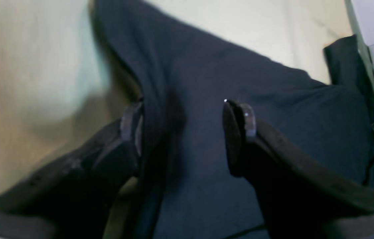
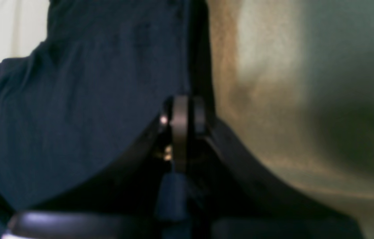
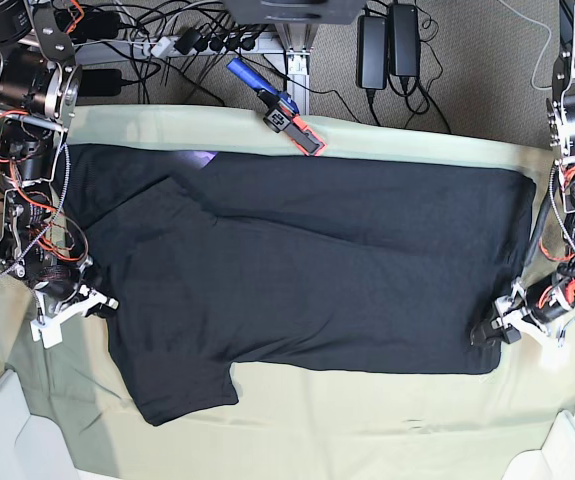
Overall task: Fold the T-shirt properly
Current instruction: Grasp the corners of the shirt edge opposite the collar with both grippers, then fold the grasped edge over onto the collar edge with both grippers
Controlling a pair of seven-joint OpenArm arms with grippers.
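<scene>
One T-shirt [image 3: 317, 270] — two claws, left [image 1: 183, 116] and right [image 2: 182, 113]

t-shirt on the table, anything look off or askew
Mostly fine: the T-shirt lies spread flat on the green table cloth. Two oddities: the sleeve nearest the camera juts out while the far one lies folded in over the body, and a blue-and-red tool lies on the cloth's far edge, just beyond the shirt.

no readable text, label, brand, number or sign anywhere; all three views checked.
</scene>
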